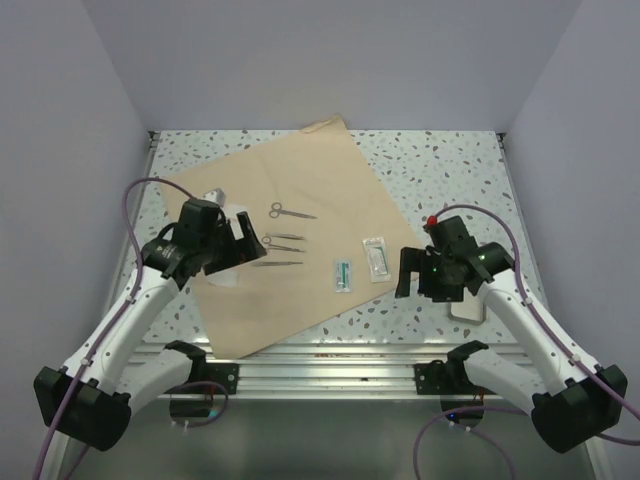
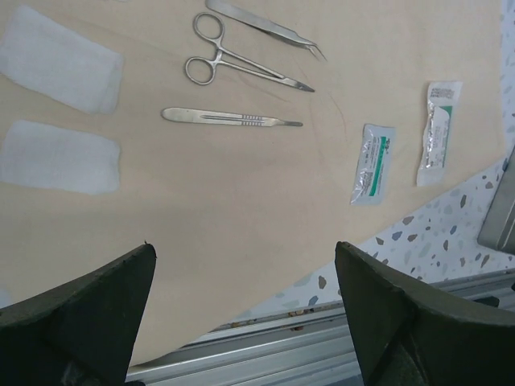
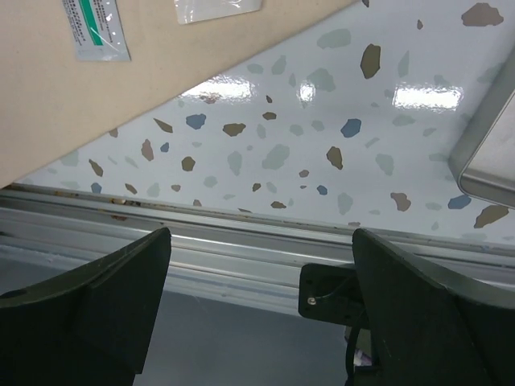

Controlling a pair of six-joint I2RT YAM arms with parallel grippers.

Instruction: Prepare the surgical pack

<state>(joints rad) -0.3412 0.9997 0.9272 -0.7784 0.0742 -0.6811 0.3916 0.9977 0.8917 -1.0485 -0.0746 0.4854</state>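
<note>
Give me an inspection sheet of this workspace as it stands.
Surface: speckled table, metal rail along the near edge.
Job's things: tan wrapping sheet spread flat, turned cornerwise; on it lie steel instruments, four gauze pads and two sealed packets.
Clutter: metal tray on the table, right of the sheet.
Grippers: left gripper open, empty, above the sheet; right gripper open, empty, above bare table.
Cables: purple cable looping off each arm.
Surroundings: plain white walls; nothing else seen.

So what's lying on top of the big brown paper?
Four white pads, scissors, tweezers, a clamp, a scalpel handle and two packets. Whatever is beneath the paper is covered.
</note>
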